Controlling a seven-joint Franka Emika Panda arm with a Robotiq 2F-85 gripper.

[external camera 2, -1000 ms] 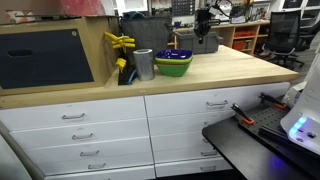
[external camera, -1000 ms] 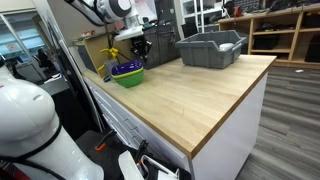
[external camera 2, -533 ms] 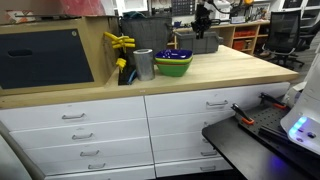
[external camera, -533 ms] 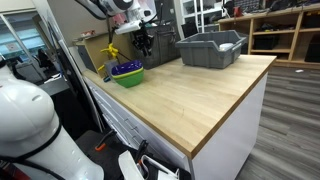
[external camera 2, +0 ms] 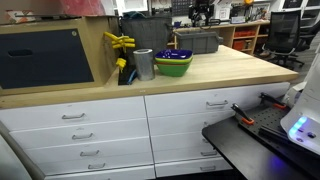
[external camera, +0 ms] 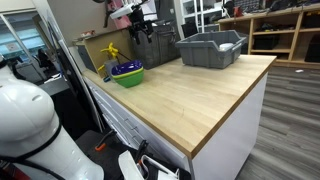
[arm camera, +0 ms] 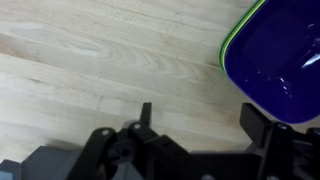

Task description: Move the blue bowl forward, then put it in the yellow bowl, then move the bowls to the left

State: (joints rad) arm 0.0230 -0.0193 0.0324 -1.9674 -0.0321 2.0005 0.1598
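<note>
"Jaws, were they wide?"
"Spread wide and holding nothing. The black Robotiq gripper hung over the pale wooden tabletop."
"Where was the glossy deep-blue round-cornered bowl?"
"Nested inside the lime-rimmed round-cornered plastic yellow bowl, at two o'clock from the gripper, untouched."

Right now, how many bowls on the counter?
2. The blue bowl sits nested inside the yellow bowl, at the counter end beside the metal cup. The grey bin interior is partly hidden.
</note>
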